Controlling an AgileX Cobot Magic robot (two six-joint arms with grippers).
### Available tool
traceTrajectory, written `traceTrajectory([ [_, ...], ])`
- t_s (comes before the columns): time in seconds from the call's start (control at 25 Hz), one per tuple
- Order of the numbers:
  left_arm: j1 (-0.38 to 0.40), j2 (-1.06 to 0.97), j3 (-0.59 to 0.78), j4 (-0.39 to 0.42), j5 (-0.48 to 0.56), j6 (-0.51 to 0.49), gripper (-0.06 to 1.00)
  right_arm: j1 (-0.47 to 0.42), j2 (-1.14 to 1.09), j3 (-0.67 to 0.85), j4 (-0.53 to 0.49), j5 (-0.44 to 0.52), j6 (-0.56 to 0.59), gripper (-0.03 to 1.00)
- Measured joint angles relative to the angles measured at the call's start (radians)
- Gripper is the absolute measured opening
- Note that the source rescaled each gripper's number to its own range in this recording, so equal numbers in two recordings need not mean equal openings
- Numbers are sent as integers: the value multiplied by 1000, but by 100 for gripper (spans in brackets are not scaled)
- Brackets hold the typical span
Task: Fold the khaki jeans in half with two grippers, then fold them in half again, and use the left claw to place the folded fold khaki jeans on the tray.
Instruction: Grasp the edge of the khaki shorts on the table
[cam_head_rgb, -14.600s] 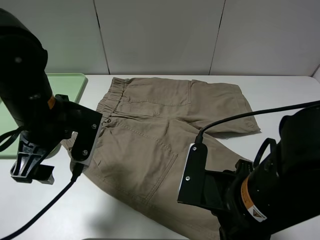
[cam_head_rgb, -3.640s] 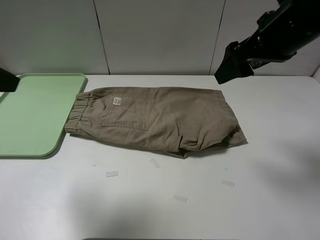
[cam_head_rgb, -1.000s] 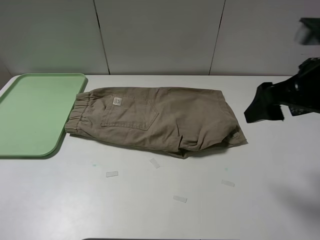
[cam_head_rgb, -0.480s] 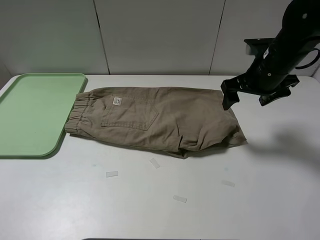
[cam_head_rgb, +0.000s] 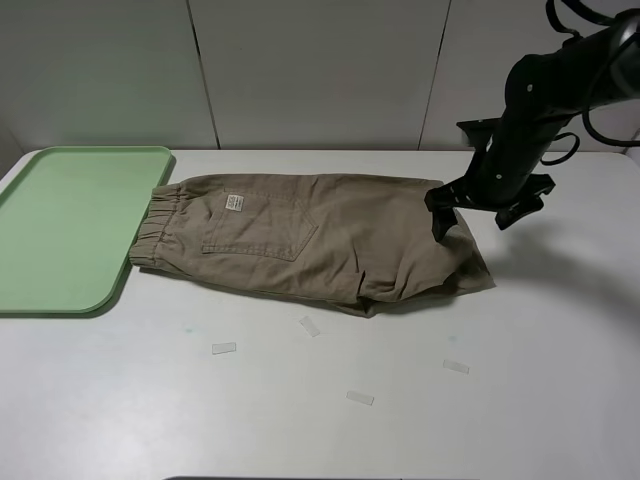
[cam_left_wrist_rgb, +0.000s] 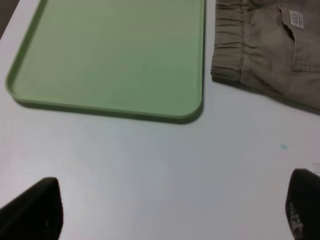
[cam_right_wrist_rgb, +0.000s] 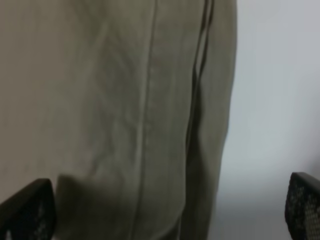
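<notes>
The khaki jeans lie folded in half lengthwise across the middle of the table. Their elastic waistband sits at the left, against the edge of the mint-green tray, and the tray holds nothing. My right gripper hangs open just above the leg-hem end at the right. In the right wrist view khaki cloth lies under the left and middle of the right gripper, with bare table at the right. My left gripper is open over bare table, near the tray and the waistband. It is outside the exterior high view.
Several small scraps of clear tape lie on the white table in front of the jeans. A grey panelled wall closes the back. A tiny teal speck marks the tabletop.
The right arm has swung in from the right edge and come down over the jeans' leg end. The jeans, spread flat much earlier, have kept their single fold.
</notes>
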Motion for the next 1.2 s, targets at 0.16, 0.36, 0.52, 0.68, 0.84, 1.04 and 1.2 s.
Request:
traceTrajectory([
  [0.16,0,0,0,0,0,0,88,-1,42,-25,16,-20,-30,100],
  [0.36,0,0,0,0,0,0,88,-1,78,-25,20,-42,-33,100],
  [0.52,0,0,0,0,0,0,88,-1,109,-25,20,-61,-33,100],
  [0.68,0,0,0,0,0,0,88,-1,119,-27,23,-75,-36,100],
  [0.84,0,0,0,0,0,0,88,-1,127,-30,24,-75,-40,100],
  [1.04,0,0,0,0,0,0,88,-1,143,-38,41,-71,-54,83],
  [1.2,0,0,0,0,0,0,88,4,152,-43,58,-100,-59,42],
])
